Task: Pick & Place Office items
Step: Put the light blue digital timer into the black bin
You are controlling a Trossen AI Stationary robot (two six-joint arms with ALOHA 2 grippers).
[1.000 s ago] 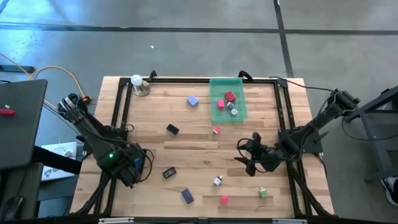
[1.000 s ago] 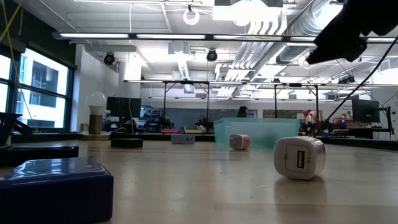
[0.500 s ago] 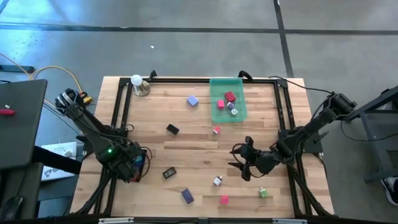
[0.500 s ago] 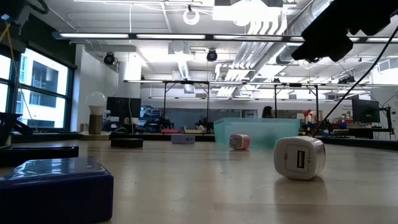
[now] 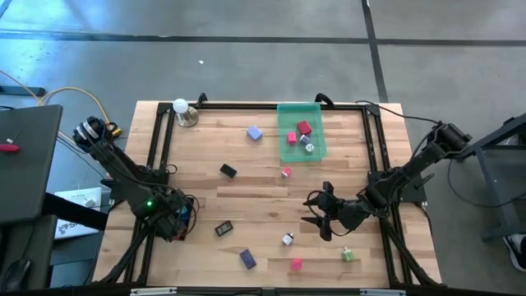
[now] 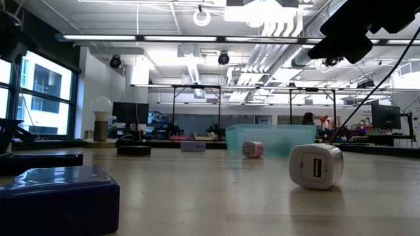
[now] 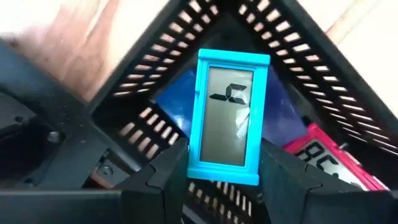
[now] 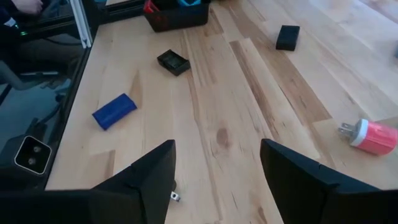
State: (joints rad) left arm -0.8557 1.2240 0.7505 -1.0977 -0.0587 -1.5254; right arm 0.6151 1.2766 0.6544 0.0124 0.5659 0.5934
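My left gripper (image 5: 177, 219) (image 7: 224, 149) hangs at the table's left edge, pointing down over a black mesh tray (image 7: 298, 56), and is shut on a teal-framed piece with a grey display (image 7: 229, 118). A blue piece (image 7: 177, 99) and a red piece (image 7: 320, 155) lie in the tray below it. My right gripper (image 5: 317, 212) (image 8: 217, 146) stands open above the bare table, right of centre. A white cube (image 5: 288, 239) (image 6: 316, 166) lies just near-left of it. Other office items are scattered on the wood: purple (image 5: 255, 132), black (image 5: 228, 171), pink (image 5: 296, 264), green (image 5: 348, 256). My left gripper pinches the teal piece by its two long sides, near one short end (image 7: 224, 177), between its two fingers (image 7: 171, 180). The fingers come from above, pointing down. The piece is lifted clear above the black tray, with its display face toward the wrist camera.
A translucent green tray (image 5: 300, 152) with red, pink and clear pieces stands at the back, right of centre. A white ball lamp (image 5: 181, 108) is at the far left corner. A black frame (image 5: 160, 140) runs round the table. A blue block (image 5: 247, 259) and a black piece (image 5: 223, 228) lie toward the near edge.
My left gripper has come down toward the black tray with the teal piece still in its hold. My right gripper has shifted a little toward the table's left and then kept still, open as before.
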